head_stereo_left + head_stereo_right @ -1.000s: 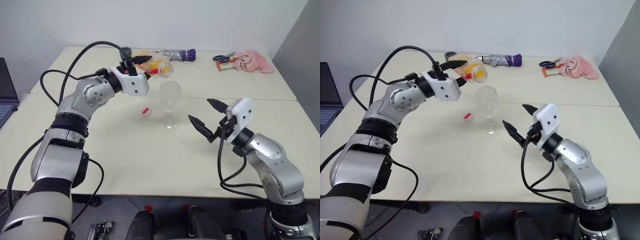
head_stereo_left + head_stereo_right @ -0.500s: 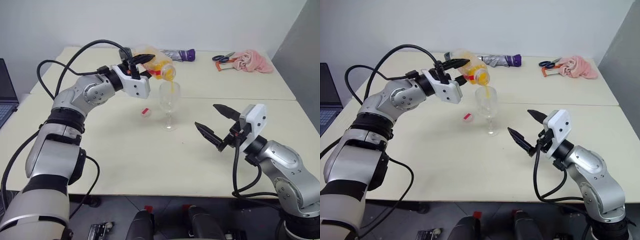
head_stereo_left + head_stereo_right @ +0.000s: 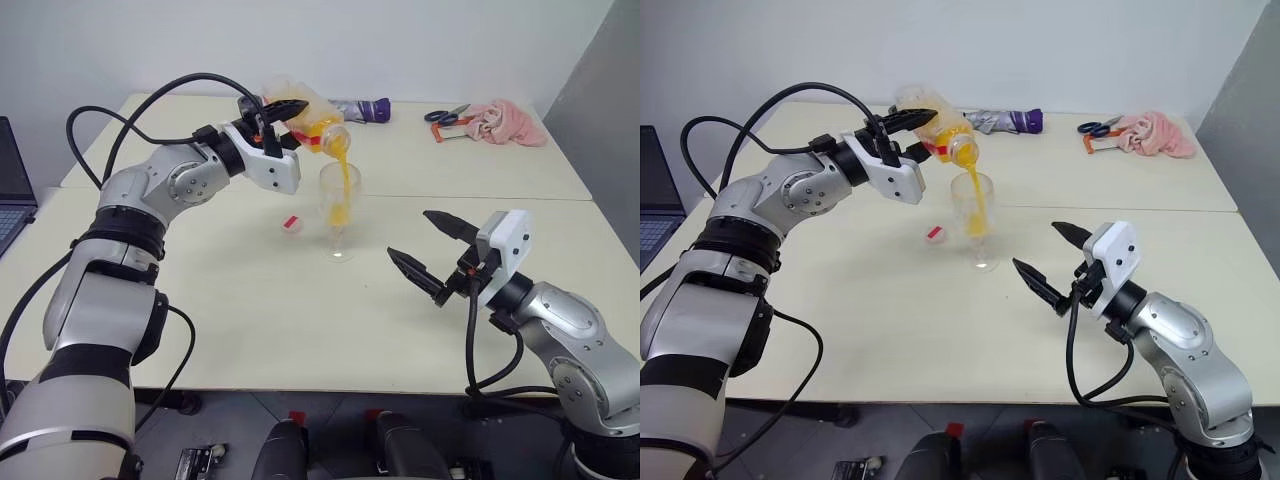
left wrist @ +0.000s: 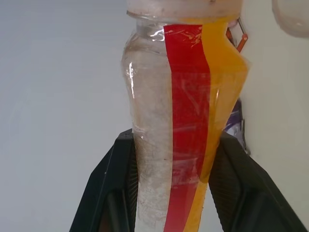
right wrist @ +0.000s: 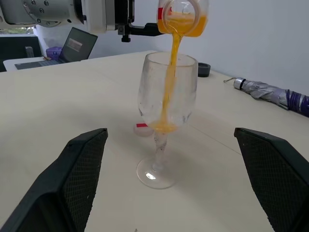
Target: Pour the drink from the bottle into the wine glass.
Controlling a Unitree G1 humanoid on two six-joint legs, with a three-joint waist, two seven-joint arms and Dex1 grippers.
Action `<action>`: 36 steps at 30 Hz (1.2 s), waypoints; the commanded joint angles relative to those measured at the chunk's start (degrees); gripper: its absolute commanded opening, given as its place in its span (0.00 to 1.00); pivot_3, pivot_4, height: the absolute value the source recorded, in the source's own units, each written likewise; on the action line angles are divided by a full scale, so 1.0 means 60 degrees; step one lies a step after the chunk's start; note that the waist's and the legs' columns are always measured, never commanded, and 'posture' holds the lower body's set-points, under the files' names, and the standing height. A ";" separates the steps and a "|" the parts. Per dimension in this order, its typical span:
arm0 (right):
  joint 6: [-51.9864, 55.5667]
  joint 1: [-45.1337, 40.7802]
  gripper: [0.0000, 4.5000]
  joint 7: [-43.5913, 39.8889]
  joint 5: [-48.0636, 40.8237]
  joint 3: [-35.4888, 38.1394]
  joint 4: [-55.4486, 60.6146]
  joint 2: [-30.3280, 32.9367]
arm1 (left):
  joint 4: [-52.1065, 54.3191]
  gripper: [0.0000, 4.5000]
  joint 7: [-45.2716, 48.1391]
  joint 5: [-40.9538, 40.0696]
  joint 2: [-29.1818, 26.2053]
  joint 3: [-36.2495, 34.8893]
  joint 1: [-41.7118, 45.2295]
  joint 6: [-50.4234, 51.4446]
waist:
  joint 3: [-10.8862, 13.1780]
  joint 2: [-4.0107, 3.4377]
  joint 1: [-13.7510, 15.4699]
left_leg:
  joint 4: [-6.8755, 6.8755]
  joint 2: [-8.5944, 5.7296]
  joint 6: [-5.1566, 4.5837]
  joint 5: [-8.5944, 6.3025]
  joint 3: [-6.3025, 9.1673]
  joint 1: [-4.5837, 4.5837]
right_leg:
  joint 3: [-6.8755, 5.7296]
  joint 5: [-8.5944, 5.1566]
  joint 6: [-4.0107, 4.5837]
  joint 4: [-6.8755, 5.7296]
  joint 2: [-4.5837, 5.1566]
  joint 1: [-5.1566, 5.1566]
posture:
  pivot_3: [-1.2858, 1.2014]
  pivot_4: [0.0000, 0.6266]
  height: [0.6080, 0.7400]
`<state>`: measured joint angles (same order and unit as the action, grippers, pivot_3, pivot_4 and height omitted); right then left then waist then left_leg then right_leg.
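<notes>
My left gripper (image 3: pixel 288 122) is shut on the bottle (image 3: pixel 312 120), a clear bottle with a red label stripe (image 4: pixel 186 125). It is tipped mouth-down above the wine glass (image 3: pixel 339 205). The drink (image 5: pixel 170 77) falls in an orange stream from the bottle's mouth into the bowl, where a little has gathered at the bottom. The glass stands upright at the table's middle. My black fingers (image 4: pixel 111 193) clamp the bottle on both sides. My right gripper (image 3: pixel 425 252) hovers open to the right of the glass, apart from it, with nothing between its fingers.
A small red-and-white cap (image 3: pixel 291 223) lies on the table left of the glass. At the back are a folded umbrella (image 3: pixel 358 108), scissors (image 3: pixel 445 115) and a pink cloth (image 3: pixel 505 122). A laptop (image 3: pixel 10 190) sits at the far left.
The bottle has rolled further mouth-down and the drink has started streaming into the glass, where it now pools. My right gripper drew back slightly at first, then stayed still.
</notes>
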<state>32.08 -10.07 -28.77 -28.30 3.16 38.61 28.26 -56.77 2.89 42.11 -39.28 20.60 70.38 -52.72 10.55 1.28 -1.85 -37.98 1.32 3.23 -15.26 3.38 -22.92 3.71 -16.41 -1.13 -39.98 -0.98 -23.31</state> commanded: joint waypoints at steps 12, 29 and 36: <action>0.0008 0.0004 1.00 0.0434 0.0005 -0.0418 0.0634 -0.0222 | -0.0483 0.37 -0.0906 0.0302 -0.0072 0.0289 0.0802 0.0224 | 0.0000 0.0000 -0.0002 | -0.0001 -0.0003 0.0000 0.0000 -0.0001 0.0001 | 0.0001 0.0000 0.0000 -0.0002 0.0003 0.0000 | 0.52 0.24 1.00; -0.0161 0.0082 1.00 0.0619 0.0154 -0.0814 0.0654 -0.0479 | -0.0866 0.37 -0.1559 0.0665 -0.0081 0.0738 0.1116 0.0216 | 0.0000 0.0000 0.0001 | -0.0004 -0.0004 0.0000 0.0000 -0.0001 0.0001 | -0.0001 0.0000 0.0000 -0.0004 0.0004 0.0000 | 0.52 0.24 1.00; -0.0198 0.0072 1.00 0.0663 0.0233 -0.0990 0.0650 -0.0527 | -0.1071 0.37 -0.1706 0.0657 -0.0057 0.0851 0.1265 0.0254 | 0.0000 0.0001 0.0003 | -0.0005 -0.0006 0.0000 0.0000 0.0000 0.0000 | -0.0001 0.0000 0.0000 -0.0005 0.0005 0.0000 | 0.52 0.24 1.00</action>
<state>32.05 -9.62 -24.88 -27.04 -3.00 40.23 25.27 -63.49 -5.93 46.39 -39.16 26.23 75.19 -51.43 10.54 1.28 -1.83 -38.01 1.28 3.24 -15.26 3.38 -22.92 3.71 -16.41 -1.13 -40.01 -0.95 -23.31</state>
